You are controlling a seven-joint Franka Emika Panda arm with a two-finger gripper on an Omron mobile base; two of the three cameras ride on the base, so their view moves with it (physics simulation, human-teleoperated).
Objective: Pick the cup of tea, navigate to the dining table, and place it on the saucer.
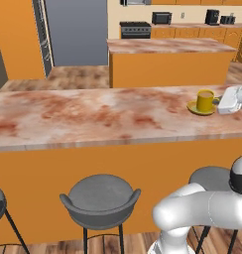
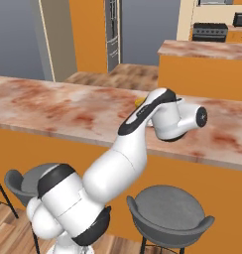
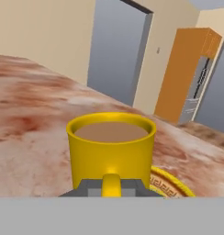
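Your pincer [image 3: 111, 189] is closed tight on the handle of the cup of tea [image 1: 206, 100], which is held just above the yellow saucer [image 1: 195, 107]. You find both at the marbled bench [image 1: 83, 116], toward its right end and nearer the far edge.

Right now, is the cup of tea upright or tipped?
Upright. The cup of tea shows a level rim and flat brown liquid, held just above the saucer with the pincer shut on its handle.
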